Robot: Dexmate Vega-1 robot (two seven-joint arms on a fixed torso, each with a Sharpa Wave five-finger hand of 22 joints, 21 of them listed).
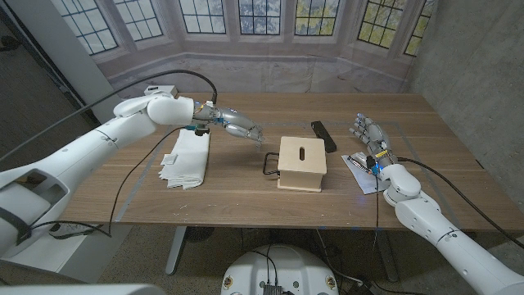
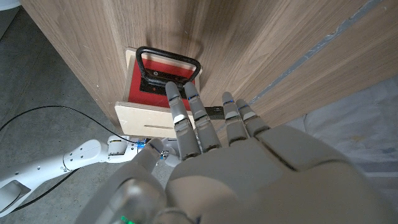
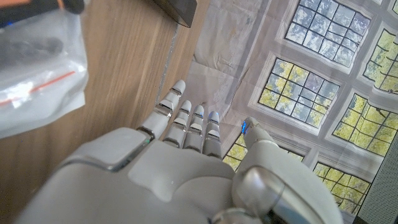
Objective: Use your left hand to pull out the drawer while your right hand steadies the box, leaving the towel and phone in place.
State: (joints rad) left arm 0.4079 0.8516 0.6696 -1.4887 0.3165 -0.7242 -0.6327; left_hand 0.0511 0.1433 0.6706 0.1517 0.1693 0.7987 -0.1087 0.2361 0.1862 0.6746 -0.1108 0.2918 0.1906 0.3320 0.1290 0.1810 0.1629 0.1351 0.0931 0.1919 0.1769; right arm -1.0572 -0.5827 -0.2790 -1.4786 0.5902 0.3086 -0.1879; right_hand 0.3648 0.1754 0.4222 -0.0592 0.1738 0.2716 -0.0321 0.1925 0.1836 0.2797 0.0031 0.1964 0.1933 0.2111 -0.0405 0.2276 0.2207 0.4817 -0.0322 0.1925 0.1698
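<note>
Bare table separates left robot hand (image 1: pixel 242 127) from drawer handle (image 1: pixel 269 163).

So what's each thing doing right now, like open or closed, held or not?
Drawer: looks pushed in, black handle free.
Box: upright on the table, untouched.
Towel: folded, lying flat.
Phone: lying behind the box.
Left hand: open, reaching toward the handle.
Right hand: open, away from the box.
Plastic bag: lying on the table.
</note>
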